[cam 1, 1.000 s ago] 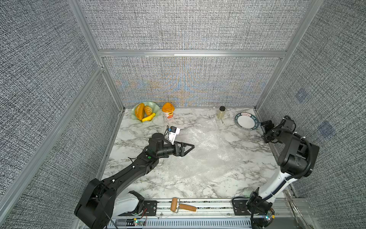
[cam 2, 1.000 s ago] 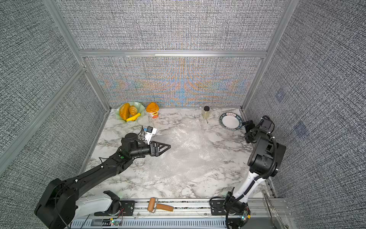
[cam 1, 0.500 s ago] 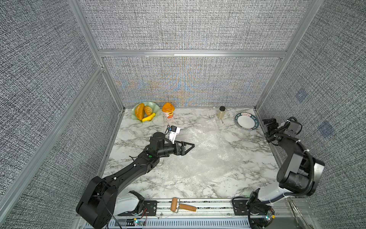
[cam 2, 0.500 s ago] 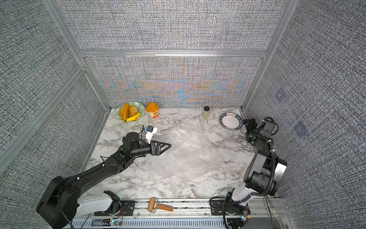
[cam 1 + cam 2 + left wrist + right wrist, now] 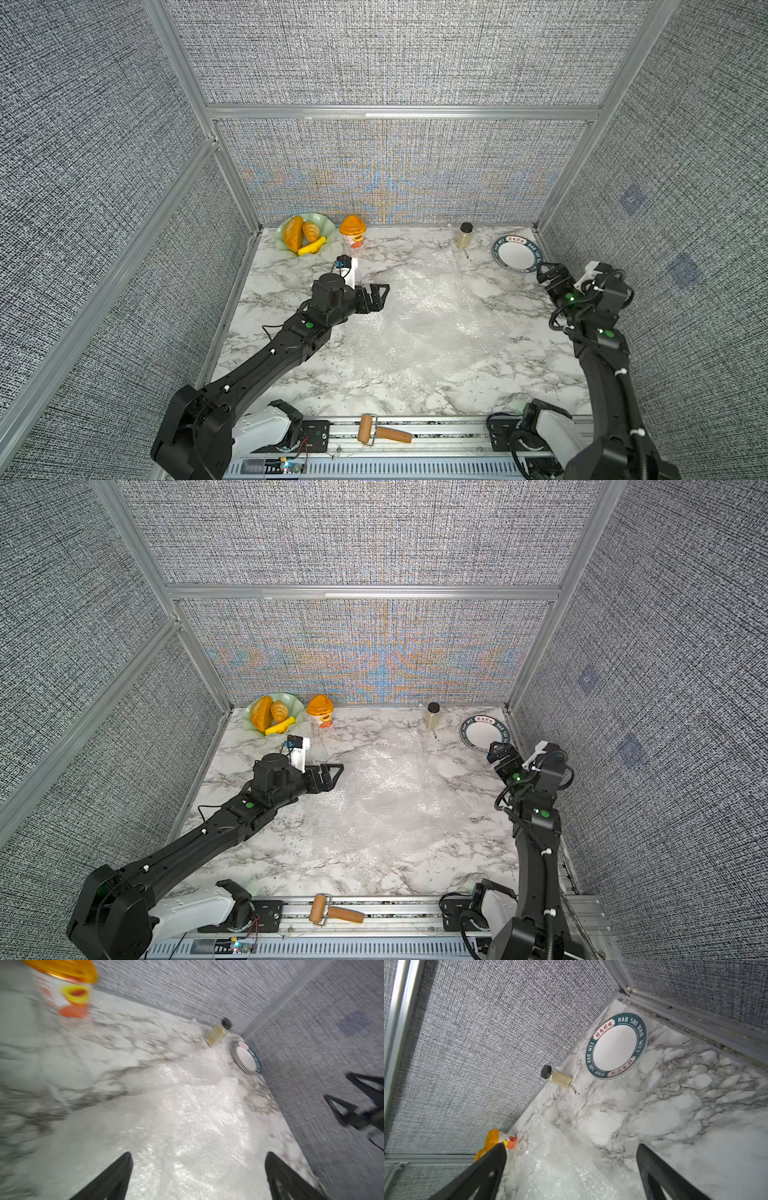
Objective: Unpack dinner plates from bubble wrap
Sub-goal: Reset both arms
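1. A large sheet of clear, crinkly bubble wrap (image 5: 424, 316) (image 5: 386, 796) lies spread flat across the middle of a white, grey-veined marble table (image 5: 519, 332).
2. The round white dinner plate with a lettered teal rim band (image 5: 517, 254) (image 5: 484, 733) (image 5: 615, 1046) sits unwrapped on bare marble, just past the sheet's far right corner. In the blurred left wrist view (image 5: 247, 1058) extra rims seem to show under it, though a stack cannot be confirmed.
3. The left gripper (image 5: 380, 297) (image 5: 334, 775) (image 5: 198, 1154) is at the sheet's left edge, pointing across it. Its black jaws are spread wide and hold nothing.
4. The right gripper (image 5: 548, 272) (image 5: 496, 748) (image 5: 571, 1145) is beyond the sheet's right side, near the plate but not touching it. Its jaws are also wide apart and empty.
5. A small clear jar with a black cap (image 5: 464, 236) stands just beyond the sheet's far edge.
6. An orange-lidded cup (image 5: 352, 232) and a pale green wavy-edged dish of bread (image 5: 305, 237) stand beyond the sheet's far left corner.
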You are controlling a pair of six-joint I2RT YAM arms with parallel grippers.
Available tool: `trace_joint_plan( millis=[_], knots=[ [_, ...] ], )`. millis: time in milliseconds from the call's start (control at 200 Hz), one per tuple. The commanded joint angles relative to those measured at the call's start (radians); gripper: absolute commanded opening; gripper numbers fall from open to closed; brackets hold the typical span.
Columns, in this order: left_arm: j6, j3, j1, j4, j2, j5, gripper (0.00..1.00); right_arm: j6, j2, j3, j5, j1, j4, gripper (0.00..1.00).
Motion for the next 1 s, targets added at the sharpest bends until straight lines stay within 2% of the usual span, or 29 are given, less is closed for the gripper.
trace_joint_plan(
  millis=[0,75,235,315,390,425,450,555,620,670,740,815,895,995],
  knots=[
    [0.046,-0.038,0.002,0.001,-0.028,-0.445,0.99,-0.085,-0.056,-0.074,0.133,0.007,0.041,0.99],
    [0.076,-0.083,0.009,0.057,-0.035,-0.612,0.99,-0.108,-0.063,-0.14,0.179,0.007,0.123,0.99],
    [0.105,-0.148,0.028,0.097,0.012,-0.941,0.99,-0.217,-0.029,-0.303,0.222,0.015,0.43,0.99],
    [0.14,-0.239,0.033,0.239,0.04,-1.099,1.0,-0.273,0.005,-0.39,0.252,0.049,0.63,0.99],
    [0.189,-0.308,0.053,0.401,0.056,-1.189,1.0,-0.363,0.044,-0.441,0.313,0.103,0.754,0.99],
    [0.132,-0.309,0.072,0.365,0.044,-1.175,1.0,-0.408,0.065,-0.451,0.346,0.125,0.775,0.99],
    [0.134,-0.32,0.086,0.395,0.038,-1.16,1.0,-0.425,0.082,-0.457,0.365,0.13,0.787,0.99],
    [0.292,-0.365,0.112,0.577,0.017,-1.17,1.0,-0.467,0.122,-0.5,0.388,0.131,0.883,0.99],
    [0.375,-0.376,0.151,0.643,0.012,-1.116,1.0,-0.495,0.128,-0.525,0.405,0.131,0.916,0.99],
    [0.393,-0.387,0.188,0.666,0.026,-1.078,1.0,-0.511,0.13,-0.534,0.429,0.132,0.916,0.99],
    [0.413,-0.402,0.222,0.719,0.046,-1.093,1.0,-0.533,0.152,-0.529,0.443,0.132,0.909,0.99],
    [0.533,-0.426,0.24,0.814,0.062,-1.021,1.0,-0.535,0.216,-0.519,0.435,0.131,0.941,0.99],
    [0.603,-0.448,0.265,0.918,0.115,-0.985,1.0,-0.504,0.279,-0.52,0.399,0.135,1.02,0.99],
    [0.61,-0.5,0.301,1.044,0.196,-0.895,1.0,-0.502,0.361,-0.518,0.404,0.166,1.101,0.99]
  ],
)
